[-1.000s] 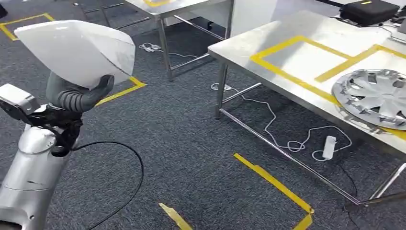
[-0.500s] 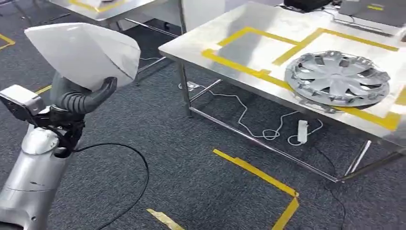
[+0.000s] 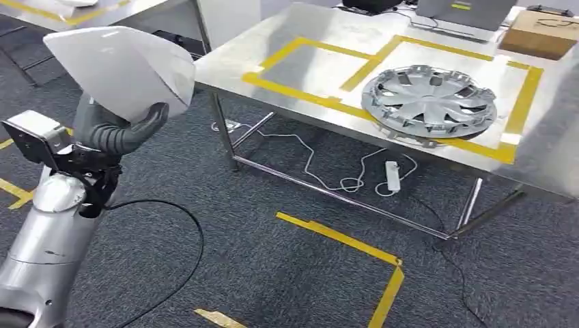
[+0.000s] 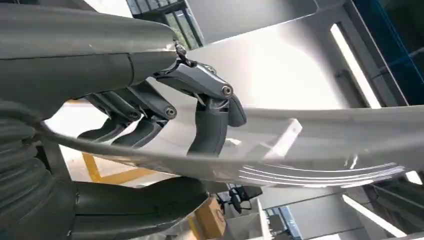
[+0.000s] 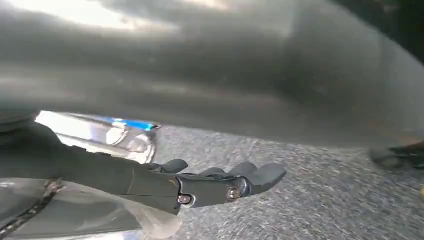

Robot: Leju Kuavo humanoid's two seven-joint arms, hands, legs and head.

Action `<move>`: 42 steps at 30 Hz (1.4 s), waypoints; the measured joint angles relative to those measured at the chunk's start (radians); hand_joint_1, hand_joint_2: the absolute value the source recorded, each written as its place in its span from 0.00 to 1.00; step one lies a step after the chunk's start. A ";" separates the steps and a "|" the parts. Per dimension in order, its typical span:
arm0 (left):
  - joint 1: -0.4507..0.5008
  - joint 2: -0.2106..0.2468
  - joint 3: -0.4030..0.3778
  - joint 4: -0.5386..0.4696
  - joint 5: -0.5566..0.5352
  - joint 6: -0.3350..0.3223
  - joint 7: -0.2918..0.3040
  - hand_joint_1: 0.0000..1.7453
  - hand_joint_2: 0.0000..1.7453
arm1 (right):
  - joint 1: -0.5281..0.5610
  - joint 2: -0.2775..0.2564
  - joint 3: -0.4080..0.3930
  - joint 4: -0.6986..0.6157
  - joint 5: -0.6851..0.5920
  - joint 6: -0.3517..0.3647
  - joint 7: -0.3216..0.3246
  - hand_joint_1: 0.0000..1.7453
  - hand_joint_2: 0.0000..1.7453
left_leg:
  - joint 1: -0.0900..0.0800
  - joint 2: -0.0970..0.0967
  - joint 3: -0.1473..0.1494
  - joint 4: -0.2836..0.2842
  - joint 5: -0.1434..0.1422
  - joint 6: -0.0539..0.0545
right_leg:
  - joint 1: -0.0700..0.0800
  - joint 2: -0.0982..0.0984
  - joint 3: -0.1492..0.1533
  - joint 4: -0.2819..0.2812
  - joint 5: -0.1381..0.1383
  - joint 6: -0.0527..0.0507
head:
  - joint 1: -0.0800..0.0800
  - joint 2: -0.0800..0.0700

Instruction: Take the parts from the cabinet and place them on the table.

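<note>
Whole view swung, so robot's turning toward the tabletop (image 3: 321, 41), hubcap (image 3: 429, 101) now closer to mid-view. Left hand (image 3: 119, 130) grips white panel part (image 3: 123, 68) up high; right hand (image 5: 220, 182) hangs loose w/ nothing. Risk imo: thin-edge grip, panel could slip mid-turn.

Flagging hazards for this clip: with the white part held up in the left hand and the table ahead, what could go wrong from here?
The left hand grips the white part only at its lower edge, so it might tip or slip. A silver hubcap already fills one taped square on the table; setting down there could knock it. A white cable and power strip lie on the floor by the table, a possible snag.
</note>
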 joint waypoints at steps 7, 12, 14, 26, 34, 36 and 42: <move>0.003 0.000 -0.003 0.007 -0.008 0.002 0.000 1.00 1.00 | 0.001 0.000 0.000 0.000 0.011 -0.042 -0.030 0.00 0.00 | -0.002 0.031 0.003 0.001 -0.006 -0.009 | 0.000 -0.020 0.105 -0.179 0.075 -0.004 | 0.000 0.000; 0.004 0.001 -0.006 0.007 -0.009 0.002 -0.001 1.00 1.00 | 0.002 0.000 0.000 0.000 0.013 -0.047 -0.029 0.00 0.00 | -0.002 0.029 -0.001 0.007 -0.013 -0.039 | 0.001 -0.013 0.117 -0.187 0.086 -0.038 | -0.001 0.000; 0.004 0.005 -0.006 0.007 -0.008 0.002 -0.001 1.00 1.00 | 0.000 0.000 0.000 0.000 0.013 -0.047 -0.029 0.00 0.00 | -0.001 0.024 -0.031 0.086 -0.067 -0.044 | 0.002 -0.012 0.119 -0.187 0.085 -0.047 | -0.005 0.000; 0.012 0.011 -0.007 0.014 -0.010 0.002 -0.001 1.00 1.00 | 0.001 0.000 -0.001 0.000 0.029 -0.055 -0.049 0.00 0.00 | -0.010 0.014 -0.011 0.018 -0.009 -0.023 | 0.008 0.005 0.115 -0.176 0.079 -0.024 | -0.004 0.000; 0.012 0.008 -0.010 0.014 -0.013 0.001 -0.002 1.00 1.00 | 0.003 0.000 -0.001 0.000 0.045 -0.064 -0.066 0.00 0.00 | -0.002 0.018 0.003 0.005 -0.011 0.001 | 0.002 -0.003 -0.047 0.119 -0.022 0.003 | 0.005 0.000; 0.012 0.008 -0.010 0.014 -0.013 0.001 -0.002 1.00 1.00 | 0.003 0.000 -0.001 0.000 0.046 -0.069 -0.066 0.00 0.00 | -0.001 0.018 0.010 0.006 -0.018 -0.005 | 0.001 -0.006 0.021 -0.025 0.063 0.001 | 0.005 0.000; 0.011 0.008 -0.008 0.014 -0.013 0.001 -0.002 1.00 1.00 | 0.003 0.000 -0.005 0.000 0.048 -0.071 -0.067 0.00 0.00 | -0.008 0.019 0.027 0.001 -0.045 -0.039 | 0.008 -0.011 0.113 -0.170 0.061 -0.036 | 0.002 0.000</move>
